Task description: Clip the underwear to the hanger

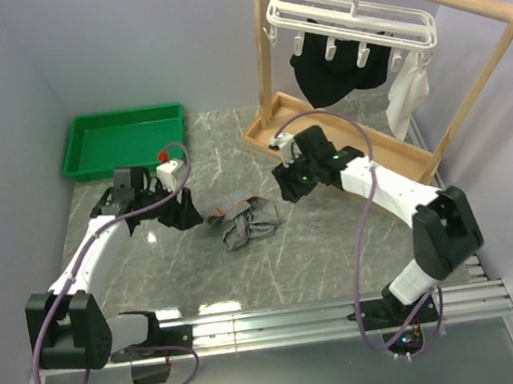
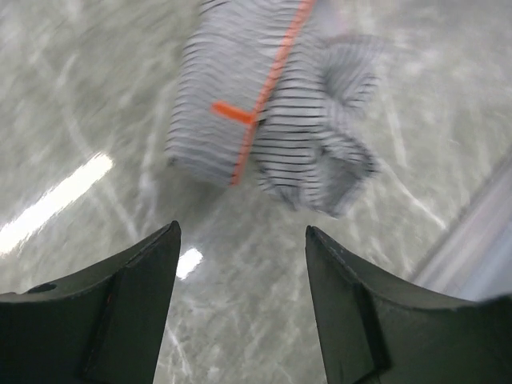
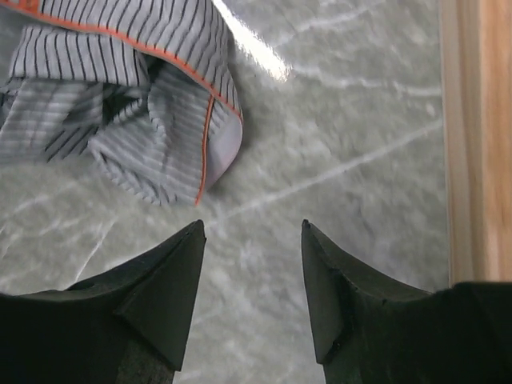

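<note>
Underwear [image 1: 244, 220]: crumpled striped heap with orange trim, lying at the middle of the tabletop between the two grippers, touched by neither.
Hanger [image 1: 347, 16]: white frame hooked on the top bar of the wooden rack [image 1: 266, 60], above the far right corner; a black garment [image 1: 336, 74] and a white cloth [image 1: 409, 98] hang from its clips.
Left gripper [image 2: 240, 268]: just left of the underwear, fingers spread apart, nothing between them.
Right gripper [image 3: 252, 264]: just right of the underwear, fingers likewise spread, empty.
Tray [image 1: 128, 137]: green, far left corner.
</note>
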Robot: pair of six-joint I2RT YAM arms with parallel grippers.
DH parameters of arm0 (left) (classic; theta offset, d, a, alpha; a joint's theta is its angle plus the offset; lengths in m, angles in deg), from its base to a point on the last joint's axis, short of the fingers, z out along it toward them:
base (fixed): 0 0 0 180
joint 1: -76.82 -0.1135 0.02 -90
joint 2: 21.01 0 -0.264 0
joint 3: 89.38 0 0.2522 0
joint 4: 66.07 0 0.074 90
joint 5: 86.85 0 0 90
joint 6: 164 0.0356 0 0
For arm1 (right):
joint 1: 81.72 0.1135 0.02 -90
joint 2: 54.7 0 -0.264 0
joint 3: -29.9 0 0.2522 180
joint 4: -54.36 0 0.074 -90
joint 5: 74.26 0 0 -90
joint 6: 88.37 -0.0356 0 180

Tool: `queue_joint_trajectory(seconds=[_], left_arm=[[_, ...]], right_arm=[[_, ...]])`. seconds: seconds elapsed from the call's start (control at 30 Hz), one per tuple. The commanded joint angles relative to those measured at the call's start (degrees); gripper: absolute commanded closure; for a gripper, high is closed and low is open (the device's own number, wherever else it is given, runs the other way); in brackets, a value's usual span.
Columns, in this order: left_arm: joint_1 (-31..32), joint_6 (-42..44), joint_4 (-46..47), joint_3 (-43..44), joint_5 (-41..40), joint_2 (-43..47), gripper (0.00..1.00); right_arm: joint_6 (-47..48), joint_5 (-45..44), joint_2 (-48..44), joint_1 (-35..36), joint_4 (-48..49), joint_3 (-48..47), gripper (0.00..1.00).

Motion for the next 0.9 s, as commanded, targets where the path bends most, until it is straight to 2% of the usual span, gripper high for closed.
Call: queue_joint_trajectory(seconds=[0.0,0.07,0.17,0.2,0.27,0.3,0.37,0.4,0.5,0.6,0.87], left_arm=[[0.72,-8.98,10.97,-4.34,-9.44,3.38,0.31],[2.65,-8.02,12.91,-5.58,-13.73,3.48,0.31],[4.41,-1.27,13.36,-5.84,-11.92,2.07,0.34],[4.51,6.41,13.53,-6.19,-10.43,1.9,0.37],[4.51,16.02,13.01,-7.24,-7.01,2.68,0.38],[4.51,27.12,11.35,-7.6,-3.94,3.99,0.38],[4.51,39.3,8.27,-7.87,-1.81,5.14,0.38],[4.59,50.06,4.78,-7.78,-0.24,5.58,0.38],[5.56,63.21,0.97,-6.11,-0.66,3.49,0.38],[6.61,69.14,-2.55,-2.86,-1.19,-0.2,0.39],[9.86,73.54,-1.22,1.35,-1.54,-6.62,0.46]], right_arm=[[-0.16,-3.75,4.39,2.94,2.44,-4.24,0.41],[-0.6,-2.97,5.81,3.39,1.12,-5.21,0.41],[-1.04,0.45,7.13,3.57,-1.95,-6.18,0.39],[-1.13,0.99,7.22,3.65,-3.18,-5.92,0.38],[-1.74,2.48,7.22,3.65,-4.68,-6.0,0.36],[-2.87,3.44,7.05,3.57,-5.29,-6.09,0.36],[-4.46,3.89,6.7,3.48,-6.53,-5.83,0.36],[-6.03,4.94,6.43,3.48,-6.88,-5.57,0.36],[-8.59,6.44,6.08,3.3,-7.5,-4.43,0.35],[-8.34,7.58,5.2,3.31,-6.45,-2.41,0.35],[-1.4,5.13,0.98,3.48,1.2,3.4,0.33]])
